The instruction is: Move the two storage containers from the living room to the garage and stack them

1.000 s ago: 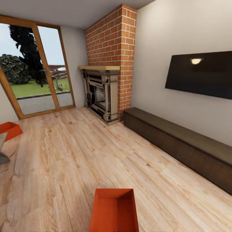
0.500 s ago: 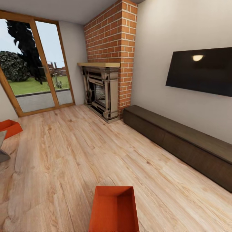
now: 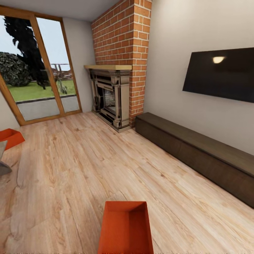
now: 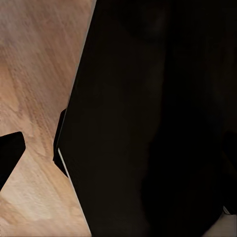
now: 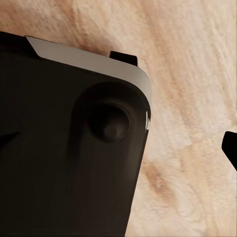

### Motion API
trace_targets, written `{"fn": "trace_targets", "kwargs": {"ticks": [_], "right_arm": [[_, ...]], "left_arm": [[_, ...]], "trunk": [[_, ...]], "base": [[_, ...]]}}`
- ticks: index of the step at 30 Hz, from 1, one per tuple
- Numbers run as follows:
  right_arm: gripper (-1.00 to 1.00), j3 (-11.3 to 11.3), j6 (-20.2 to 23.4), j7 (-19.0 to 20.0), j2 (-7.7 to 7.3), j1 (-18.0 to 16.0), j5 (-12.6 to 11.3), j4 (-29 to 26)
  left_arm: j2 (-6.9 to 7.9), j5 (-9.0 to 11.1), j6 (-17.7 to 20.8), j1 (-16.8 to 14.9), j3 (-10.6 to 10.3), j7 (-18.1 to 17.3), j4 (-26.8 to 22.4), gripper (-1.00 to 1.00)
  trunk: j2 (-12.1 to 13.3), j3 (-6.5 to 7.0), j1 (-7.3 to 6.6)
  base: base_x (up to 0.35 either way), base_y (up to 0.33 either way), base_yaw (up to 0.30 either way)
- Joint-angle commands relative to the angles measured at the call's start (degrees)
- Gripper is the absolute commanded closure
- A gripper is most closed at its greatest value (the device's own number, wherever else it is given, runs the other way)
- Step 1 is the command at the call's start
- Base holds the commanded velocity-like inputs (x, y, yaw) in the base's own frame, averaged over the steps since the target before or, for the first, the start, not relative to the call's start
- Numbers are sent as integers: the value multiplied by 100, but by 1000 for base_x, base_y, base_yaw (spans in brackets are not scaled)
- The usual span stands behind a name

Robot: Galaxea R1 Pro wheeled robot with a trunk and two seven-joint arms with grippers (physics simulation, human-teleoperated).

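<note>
Both orange-red open-topped plastic boxes, one (image 3: 126, 227) nearest the robot and one (image 3: 10, 137) far from the brick fireplace (image 3: 112, 97), sat on the light wood-plank floor (image 3: 88, 165) awaiting pickup; neither end effector's state could be told.

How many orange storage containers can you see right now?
2. One storage container sits on the wood floor at the bottom centre of the head view; another is cut off at the left edge.

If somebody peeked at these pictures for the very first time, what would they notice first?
Probably the bright orange-red storage container on the light wood floor, right at the bottom middle of the head view, with a second orange-red container peeking in at the left edge. After that, the tall brick fireplace in the far corner, and the big dark screen on the right wall above a long dark low cabinet.
</note>
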Motion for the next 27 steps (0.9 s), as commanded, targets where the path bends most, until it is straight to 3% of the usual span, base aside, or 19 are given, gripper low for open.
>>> {"fn": "trace_targets", "kwargs": {"ticks": [1, 27], "right_arm": [[-100, 31, -22, -39, 2, -6, 41, 16], [-100, 26, -14, -28, 4, -6, 42, 16]], "left_arm": [[0, 29, -12, -1, -14, 1, -3, -100], [9, 20, -12, -1, -23, 1, -1, -100]], "trunk": [[-3, -14, 0], [-3, -252, 0]], "base": [[0, 25, 0], [0, 2, 0]]}}
